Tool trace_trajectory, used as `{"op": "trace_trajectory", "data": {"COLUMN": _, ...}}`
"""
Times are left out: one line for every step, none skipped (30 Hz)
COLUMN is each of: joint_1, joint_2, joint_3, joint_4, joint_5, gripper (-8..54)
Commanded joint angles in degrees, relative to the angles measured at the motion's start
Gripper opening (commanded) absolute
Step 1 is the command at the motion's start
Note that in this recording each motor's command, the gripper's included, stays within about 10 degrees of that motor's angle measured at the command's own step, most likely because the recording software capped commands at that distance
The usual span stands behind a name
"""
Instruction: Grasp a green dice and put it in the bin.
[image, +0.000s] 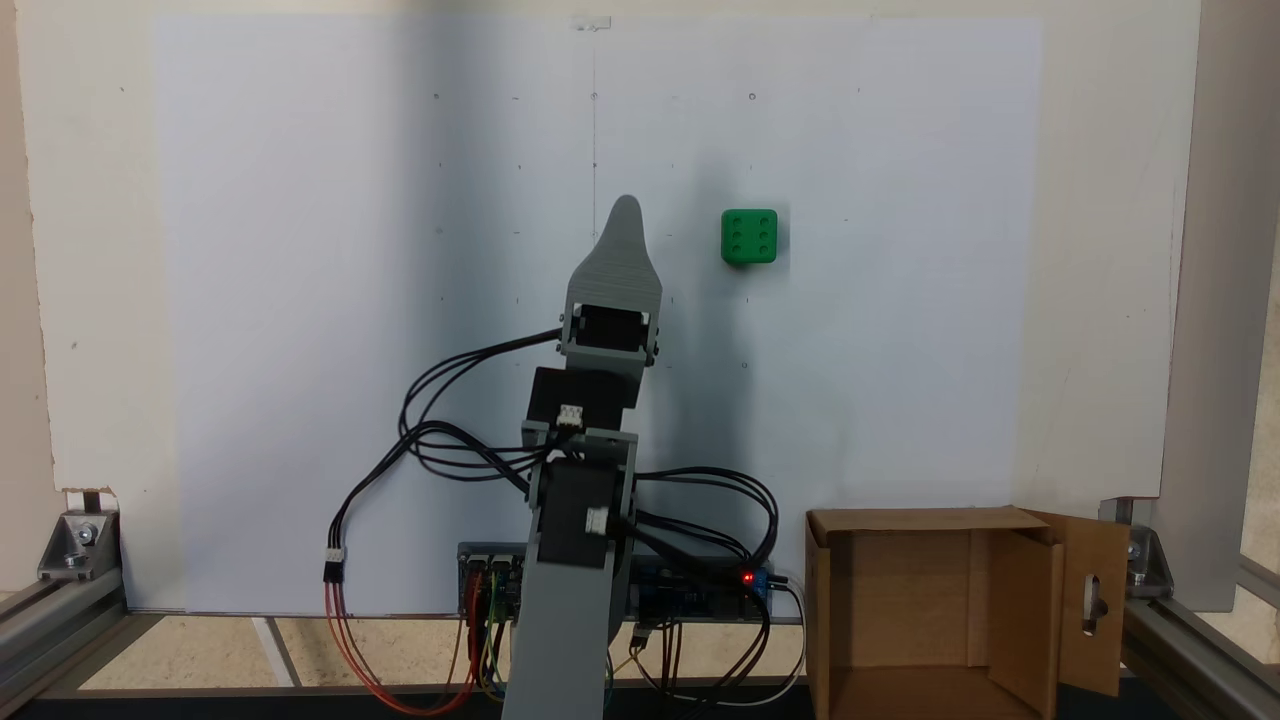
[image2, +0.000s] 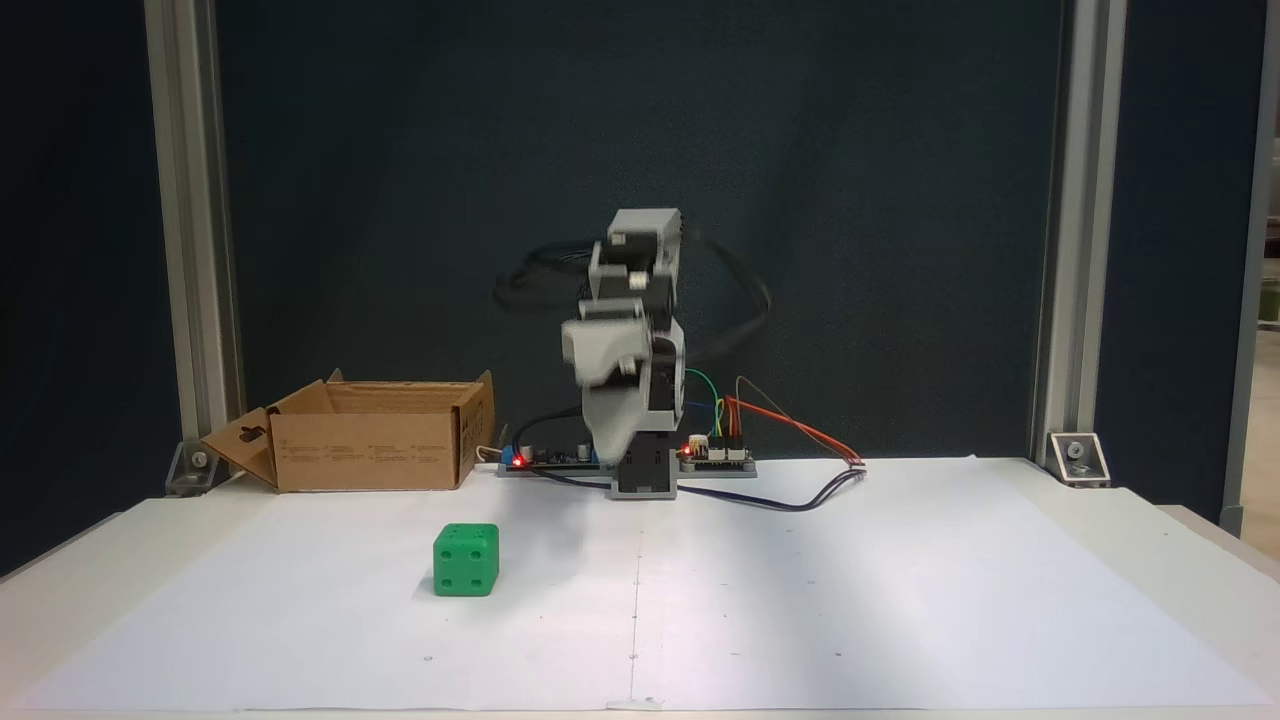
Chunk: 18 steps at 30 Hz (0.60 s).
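Observation:
The green dice (image: 749, 237) (image2: 466, 560) lies alone on the white paper, its six-pip face up in a fixed view and a four-pip face toward the other camera. My gripper (image: 626, 207) (image2: 603, 452) reaches out over the white paper with nothing in it, well apart from the dice. It shows as a single grey tapered tip, blurred in one fixed view, so its jaws cannot be told apart. The bin (image: 912, 521) (image2: 370, 450), a brown cardboard box with open flaps and a slotted flap, stands beside the arm's base.
A controller board (image: 700, 590) (image2: 715, 458) with red lights and loose cables (image: 440, 440) sits at the arm's base. Aluminium frame posts (image2: 190, 240) and corner brackets (image: 80, 540) stand at the table's edges. White paper (image2: 800, 600) covers the table.

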Motion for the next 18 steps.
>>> {"op": "trace_trajectory", "data": {"joint_1": 0.53, "joint_2": 5.80, "joint_3": -6.94, "joint_4": 9.03, "joint_5": 0.18, "gripper": 43.2}}
{"op": "trace_trajectory", "data": {"joint_1": 0.53, "joint_2": 5.71, "joint_3": -9.67, "joint_4": 12.81, "joint_5": 0.62, "gripper": 43.2}}
{"op": "trace_trajectory", "data": {"joint_1": 0.70, "joint_2": 5.63, "joint_3": -12.74, "joint_4": 16.59, "joint_5": 0.79, "gripper": 43.2}}
{"op": "trace_trajectory", "data": {"joint_1": 1.23, "joint_2": 4.04, "joint_3": -15.64, "joint_4": 20.37, "joint_5": 0.79, "gripper": 43.2}}
{"op": "trace_trajectory", "data": {"joint_1": 1.67, "joint_2": 2.81, "joint_3": -17.67, "joint_4": 24.15, "joint_5": 0.79, "gripper": 43.2}}
{"op": "trace_trajectory", "data": {"joint_1": 1.76, "joint_2": 2.11, "joint_3": -19.07, "joint_4": 27.84, "joint_5": 0.79, "gripper": 43.2}}
{"op": "trace_trajectory", "data": {"joint_1": 1.85, "joint_2": 1.41, "joint_3": -20.04, "joint_4": 31.36, "joint_5": 0.79, "gripper": 43.2}}
{"op": "trace_trajectory", "data": {"joint_1": 2.46, "joint_2": 1.23, "joint_3": -21.09, "joint_4": 34.70, "joint_5": 0.79, "gripper": 43.2}}
{"op": "trace_trajectory", "data": {"joint_1": 3.16, "joint_2": 0.88, "joint_3": -22.15, "joint_4": 38.48, "joint_5": 0.79, "gripper": 43.2}}
{"op": "trace_trajectory", "data": {"joint_1": 4.04, "joint_2": 0.35, "joint_3": -23.20, "joint_4": 42.08, "joint_5": 0.79, "gripper": 43.2}}
{"op": "trace_trajectory", "data": {"joint_1": 5.54, "joint_2": -1.49, "joint_3": -24.87, "joint_4": 45.16, "joint_5": 0.70, "gripper": 43.5}}
{"op": "trace_trajectory", "data": {"joint_1": 8.44, "joint_2": -4.48, "joint_3": -28.48, "joint_4": 50.78, "joint_5": 0.35, "gripper": 44.8}}
{"op": "trace_trajectory", "data": {"joint_1": 10.28, "joint_2": -6.06, "joint_3": -30.41, "joint_4": 53.95, "joint_5": -0.97, "gripper": 45.4}}
{"op": "trace_trajectory", "data": {"joint_1": 11.78, "joint_2": -7.91, "joint_3": -32.17, "joint_4": 57.55, "joint_5": -2.02, "gripper": 45.5}}
{"op": "trace_trajectory", "data": {"joint_1": 13.45, "joint_2": -9.58, "joint_3": -34.01, "joint_4": 60.89, "joint_5": -3.87, "gripper": 45.7}}
{"op": "trace_trajectory", "data": {"joint_1": 15.29, "joint_2": -11.34, "joint_3": -35.68, "joint_4": 64.14, "joint_5": -6.15, "gripper": 45.8}}
{"op": "trace_trajectory", "data": {"joint_1": 16.96, "joint_2": -13.27, "joint_3": -37.27, "joint_4": 67.39, "joint_5": -8.96, "gripper": 46.0}}
{"op": "trace_trajectory", "data": {"joint_1": 18.54, "joint_2": -14.94, "joint_3": -39.02, "joint_4": 70.38, "joint_5": -11.25, "gripper": 46.3}}
